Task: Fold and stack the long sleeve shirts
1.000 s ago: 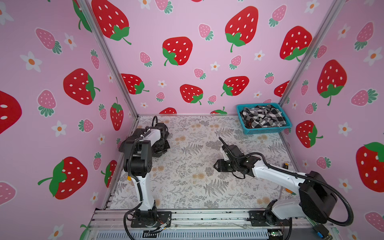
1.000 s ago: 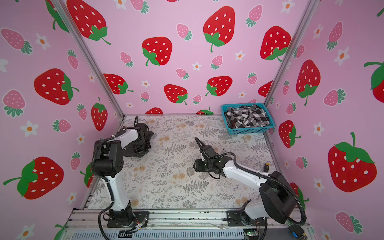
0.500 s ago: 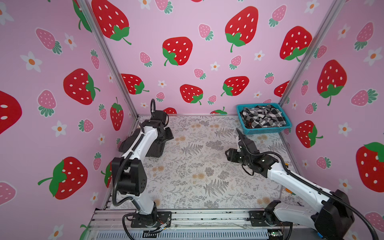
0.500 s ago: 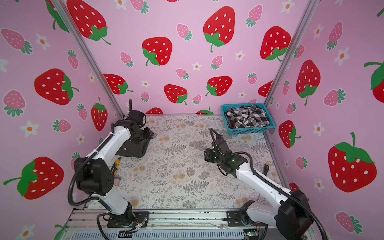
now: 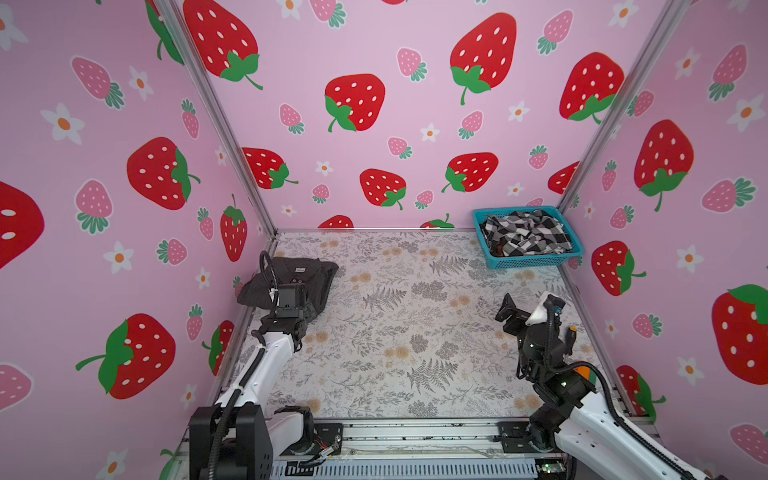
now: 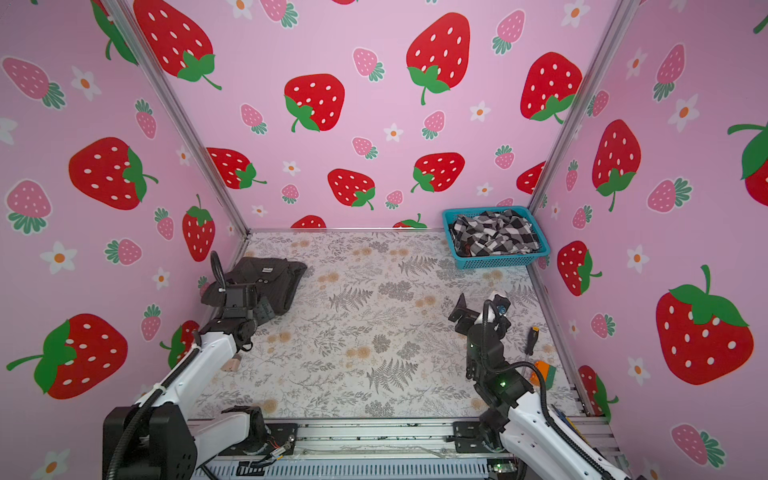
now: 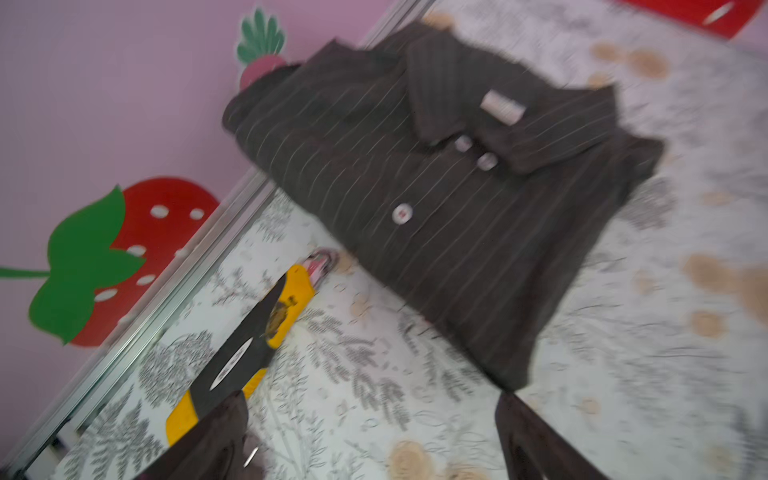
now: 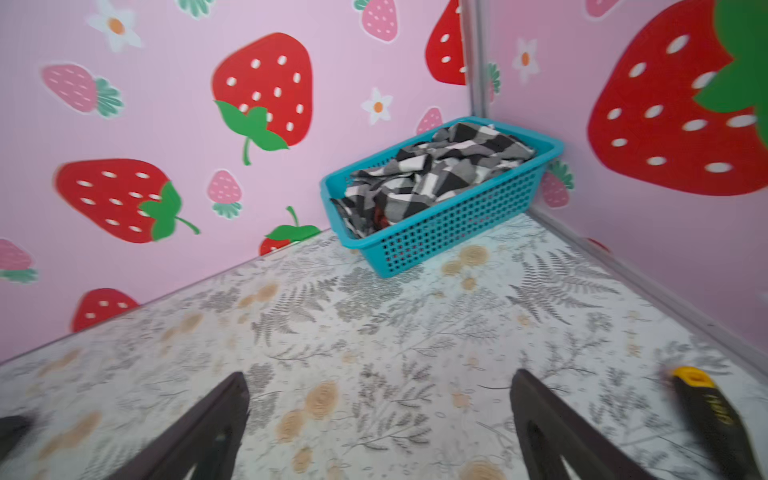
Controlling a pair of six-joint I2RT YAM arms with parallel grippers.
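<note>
Both pairs of jaws are standing apart and empty, the folded striped shirt [image 5: 309, 276] lying at the counter's [image 5: 395, 332] ten o'clock by the left jaws, the checked shirt [image 5: 528, 232] sitting in the basket [image 5: 536, 262] at twelve o'clock from the nearer right jaws.

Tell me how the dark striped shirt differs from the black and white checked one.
The dark striped shirt is charcoal with thin pale lines; the checked shirt has bold black and white squares. The dark striped shirt lies folded flat on the table, at its far left; the checked shirt sits crumpled in the blue basket in the far right corner. Both are soft cloth shirts.
</note>
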